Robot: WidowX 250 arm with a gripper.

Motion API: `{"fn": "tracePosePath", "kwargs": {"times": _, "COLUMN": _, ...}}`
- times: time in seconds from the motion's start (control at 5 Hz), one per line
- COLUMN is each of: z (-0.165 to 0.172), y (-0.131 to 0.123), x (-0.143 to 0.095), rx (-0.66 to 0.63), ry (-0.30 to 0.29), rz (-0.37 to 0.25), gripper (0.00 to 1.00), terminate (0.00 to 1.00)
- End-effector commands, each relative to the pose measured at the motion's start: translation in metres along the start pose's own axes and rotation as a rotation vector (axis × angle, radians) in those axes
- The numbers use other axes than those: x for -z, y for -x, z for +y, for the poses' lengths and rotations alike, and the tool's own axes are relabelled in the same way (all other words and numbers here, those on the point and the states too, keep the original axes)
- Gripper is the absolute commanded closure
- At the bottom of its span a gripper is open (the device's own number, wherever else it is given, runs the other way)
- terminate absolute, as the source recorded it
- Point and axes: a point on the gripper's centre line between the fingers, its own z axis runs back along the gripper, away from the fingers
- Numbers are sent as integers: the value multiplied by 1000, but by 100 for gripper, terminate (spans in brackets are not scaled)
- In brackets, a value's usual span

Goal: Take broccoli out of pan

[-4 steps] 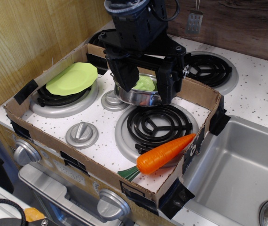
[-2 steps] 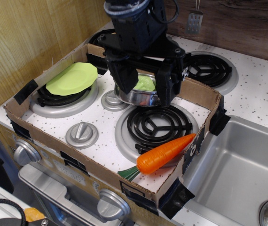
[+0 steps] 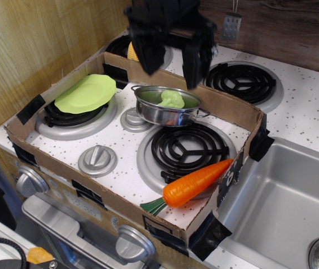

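The shiny steel pan (image 3: 154, 112) stands on the toy stove between the burners. The small lime-green broccoli (image 3: 172, 99) lies inside it, toward the right side. My black gripper (image 3: 172, 63) hangs open and empty above the pan. Its two fingers (image 3: 150, 53) stand wide apart, clear of the pan's rim, and look blurred by motion.
A lime-green plate (image 3: 87, 93) rests on the left burner. An orange carrot (image 3: 196, 182) lies at the front right of the cardboard tray (image 3: 64, 171). Grey knobs (image 3: 97, 159) sit on the stove top. A steel sink (image 3: 282, 207) is at the right.
My gripper has moved back from around the pan, open and empty. The broccoli stays in the pan, now fully in view.
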Motion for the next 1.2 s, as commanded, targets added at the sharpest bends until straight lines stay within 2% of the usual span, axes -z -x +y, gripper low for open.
{"fn": "tracePosePath", "kwargs": {"times": 0.0, "z": 32, "y": -27, "x": 0, "rx": -125, "ry": -34, "rz": -23, "gripper": 0, "terminate": 0}}
{"fn": "tracePosePath", "kwargs": {"times": 0.2, "z": 45, "y": -39, "x": 11, "rx": -176, "ry": -68, "rz": -47, "gripper": 0, "terminate": 0}}
{"fn": "tracePosePath", "kwargs": {"times": 0.6, "z": 54, "y": -54, "x": 39, "rx": -220, "ry": -45, "rz": -79, "gripper": 0, "terminate": 0}}
{"fn": "tracePosePath", "kwargs": {"times": 1.0, "z": 68, "y": -71, "x": 60, "rx": -249, "ry": -4, "rz": -74, "gripper": 0, "terminate": 0}}
